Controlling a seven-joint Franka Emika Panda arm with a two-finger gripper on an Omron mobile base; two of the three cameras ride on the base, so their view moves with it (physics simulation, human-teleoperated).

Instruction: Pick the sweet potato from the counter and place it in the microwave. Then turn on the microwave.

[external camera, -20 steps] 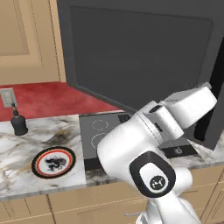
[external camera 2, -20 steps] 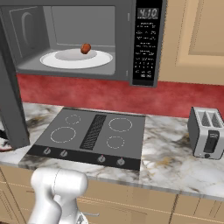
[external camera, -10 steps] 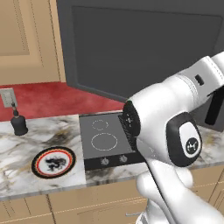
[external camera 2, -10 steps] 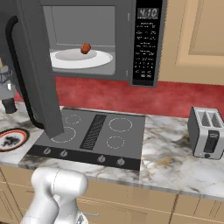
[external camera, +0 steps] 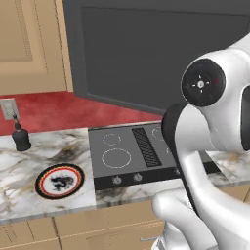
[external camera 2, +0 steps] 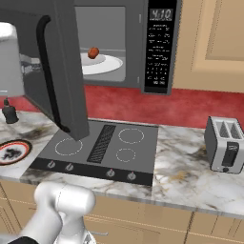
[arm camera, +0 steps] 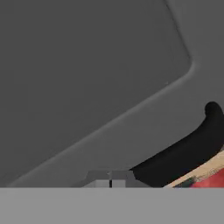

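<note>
The small reddish-brown sweet potato (external camera 2: pixel 94 52) sits on the white round turntable (external camera 2: pixel 107 64) inside the large dark grey microwave (external camera 2: pixel 157 47), toward the plate's far edge as the right base view shows it. The microwave's wide window door (external camera 2: pixel 57 71) stands partly swung out over the dark grey cooktop (external camera 2: pixel 102 147), its black curved handle (external camera 2: pixel 47 71) facing the camera.

In the hand view the two-finger gripper (arm camera: pixel 110 180) sits at 6 o'clock, its fingers pressed together with nothing between them, close against the grey door face; the black handle curves off at about 4 o'clock.

On the white marble-look counter (external camera: pixel 19 171), the round red-rimmed black-and-white plate (external camera: pixel 59 180) lies at the cooktop's 8 o'clock in the left base view. A silver two-slot toaster (external camera 2: pixel 226 150) stands on the counter at the cooktop's 3 o'clock in the right base view.
</note>
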